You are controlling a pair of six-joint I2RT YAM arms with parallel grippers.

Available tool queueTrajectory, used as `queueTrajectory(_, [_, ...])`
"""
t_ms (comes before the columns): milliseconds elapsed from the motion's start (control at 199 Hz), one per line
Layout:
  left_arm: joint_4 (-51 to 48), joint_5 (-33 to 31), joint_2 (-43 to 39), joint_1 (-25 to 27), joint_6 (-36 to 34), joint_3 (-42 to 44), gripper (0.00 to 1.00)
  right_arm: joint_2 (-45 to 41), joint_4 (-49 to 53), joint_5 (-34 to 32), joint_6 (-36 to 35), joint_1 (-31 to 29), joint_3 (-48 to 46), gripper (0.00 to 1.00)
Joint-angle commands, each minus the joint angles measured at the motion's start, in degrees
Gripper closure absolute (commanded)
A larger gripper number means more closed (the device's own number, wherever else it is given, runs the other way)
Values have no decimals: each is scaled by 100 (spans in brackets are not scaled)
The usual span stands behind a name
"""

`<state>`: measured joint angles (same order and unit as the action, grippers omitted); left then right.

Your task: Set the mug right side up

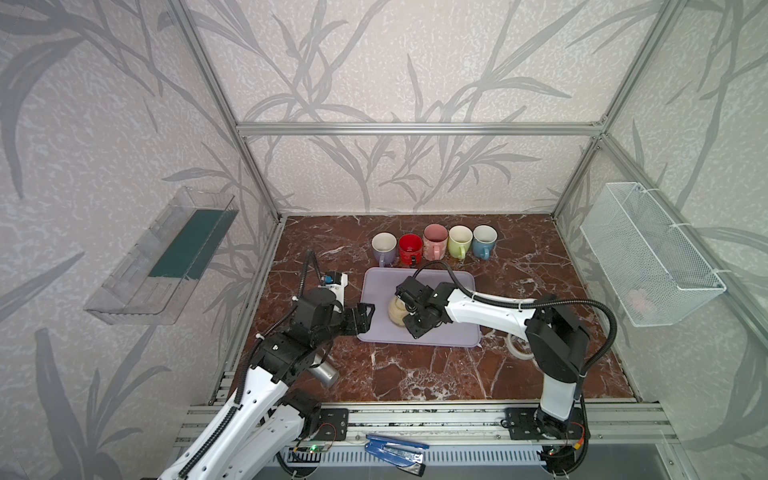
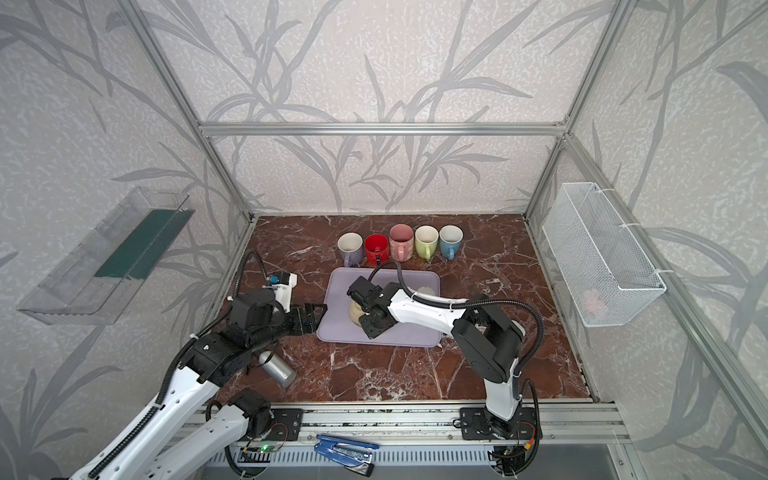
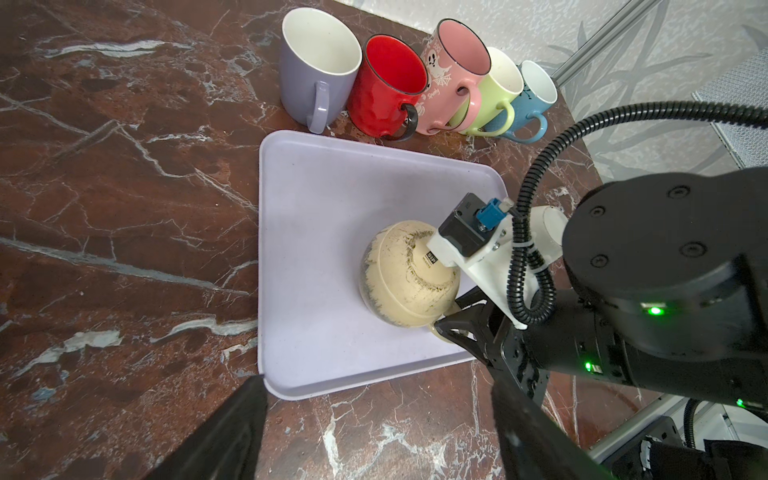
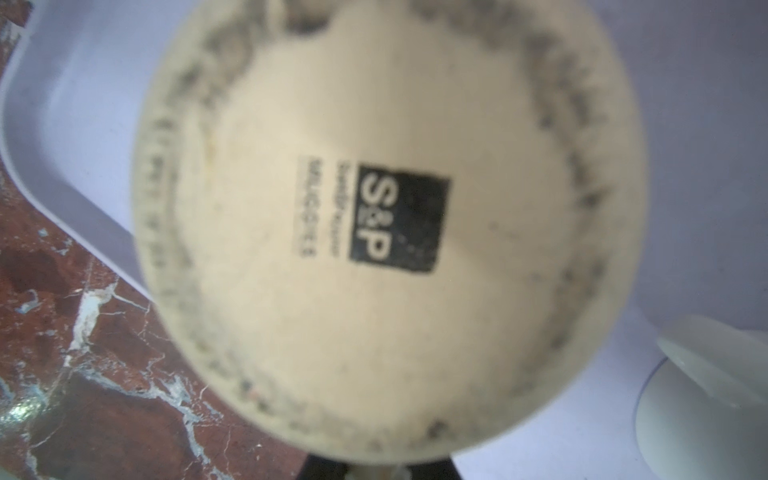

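One mug is bottom-up: the cream mug (image 3: pixel 407 274), rim down on the lavender tray (image 3: pixel 332 199), maker's stamp on its base facing up. A row of upright mugs (image 1: pixel 434 243) stands behind the tray.

Right gripper (image 3: pixel 453 318) is at the mug's handle (image 3: pixel 434 330), one finger on each side, pinching it as far as the left wrist view shows. The blurred right wrist view agrees.

Left gripper (image 1: pixel 364 318) is spread wide and empty, hovering just beside the tray's left edge.

My read: grasp made, flip not begun. Next move calls for a lift clear of the tray, a half-turn at the wrist, then setting it down on its base. The handle grip is off-centre, so the mug may swing.
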<state>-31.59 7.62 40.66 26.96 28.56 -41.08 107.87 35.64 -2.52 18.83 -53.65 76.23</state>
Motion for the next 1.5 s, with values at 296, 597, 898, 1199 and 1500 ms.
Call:
queueTrajectory(296, [48, 3, -63, 12, 54, 87, 17, -303, -204, 141, 112, 200, -148, 100])
queueTrajectory(597, [116, 38, -24, 19, 102, 135, 17, -1527, -1731, 1046, 439, 680, -1377, 100])
queueTrajectory(898, [301, 153, 96, 22, 264, 229, 18, -2599, -3210, 1919, 896, 1343, -2562, 100])
queueTrajectory(1199, [1756, 1066, -118, 21, 812, 1012, 19, -3299, -4679, 2704, 1296, 1737, -3451, 100])
queueTrajectory(1500, [3802, 1866, 170, 20, 1702, 1799, 21, -3791, -5749, 3005, 1683, 1945, -3910, 100])
